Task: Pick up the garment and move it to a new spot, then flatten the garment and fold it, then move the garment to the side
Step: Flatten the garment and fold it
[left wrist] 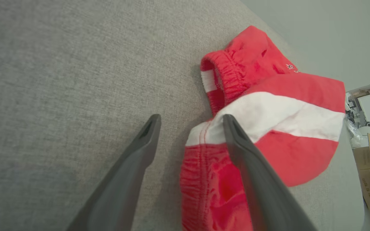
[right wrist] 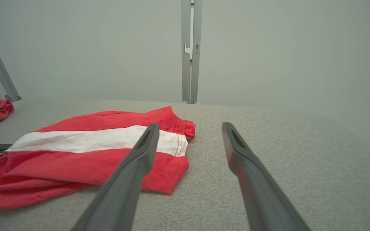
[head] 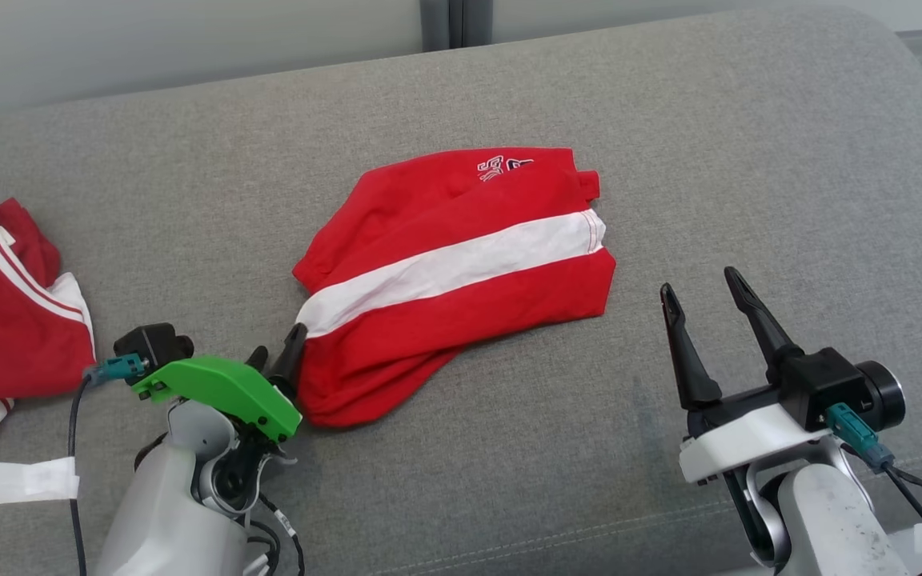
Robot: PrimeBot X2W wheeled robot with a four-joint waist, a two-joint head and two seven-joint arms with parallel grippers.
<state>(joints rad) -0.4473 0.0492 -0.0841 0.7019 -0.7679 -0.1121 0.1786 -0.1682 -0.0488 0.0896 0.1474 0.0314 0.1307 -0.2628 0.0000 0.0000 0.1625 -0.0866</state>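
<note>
Red garment [head: 461, 288] with white stripe, loosely folded, mid-way across grey cushion [head: 669, 120].

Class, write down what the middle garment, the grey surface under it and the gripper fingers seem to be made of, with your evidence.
Garment: soft matt cloth, likely cotton; it creases, and its waistband gathers. Surface: grey upholstery fabric; visible coarse weave. Fingers: dark matt plastic or rubber, hard to tell; smooth, moulded look.
</note>
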